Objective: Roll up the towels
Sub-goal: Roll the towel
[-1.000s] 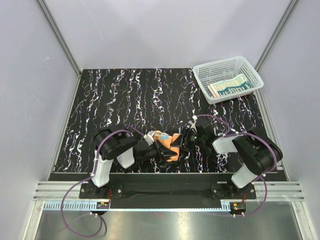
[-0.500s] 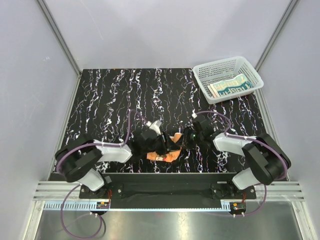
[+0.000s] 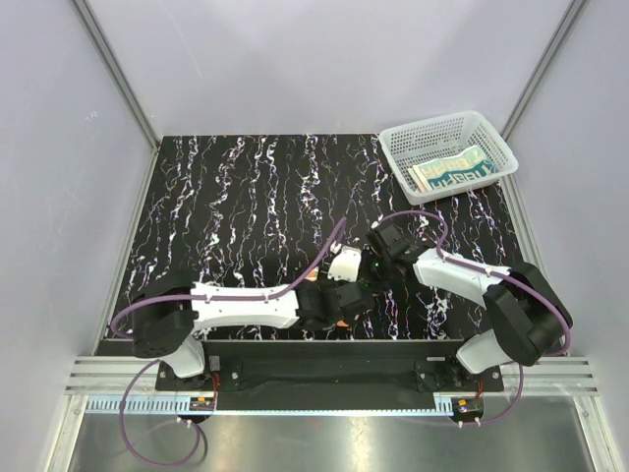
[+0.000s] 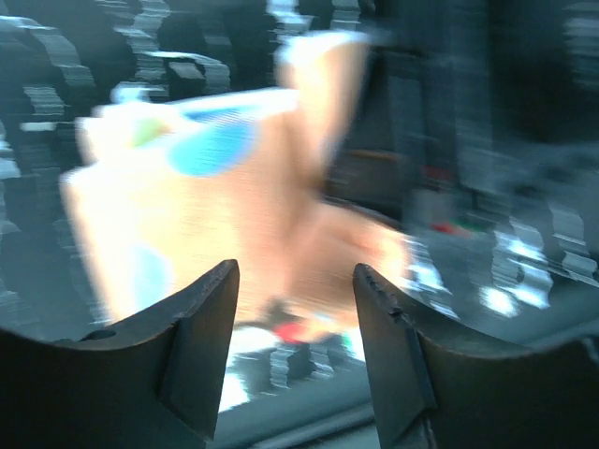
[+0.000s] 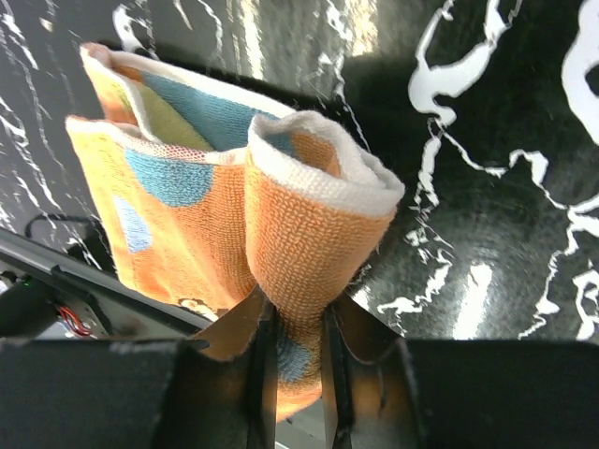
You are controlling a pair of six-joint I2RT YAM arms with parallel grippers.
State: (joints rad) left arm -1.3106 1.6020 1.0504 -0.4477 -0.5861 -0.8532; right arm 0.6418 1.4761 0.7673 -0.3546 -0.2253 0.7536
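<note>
Black marbled table (image 3: 226, 197), white mesh basket (image 3: 496, 147) at far right with the cream towel (image 3: 454, 169) lying in it. Orange towel (image 5: 187, 215) sits bunched at near centre: the right gripper (image 5: 298, 323) has just clamped onto an upright fold of it, while the left gripper (image 4: 295, 281) has let go, jaws apart, cloth just ahead (blurred view). Looks like a regrip mid-roll; the roll is loose and unfinished.

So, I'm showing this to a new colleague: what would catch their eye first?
The orange towel, bunched into a thick fold with blue and yellow patches, is pinched in the right gripper near the front edge of the table. The left gripper hangs open close to it, its view blurred. At the back right corner, the cream lettered towel lies in the white mesh basket.
</note>
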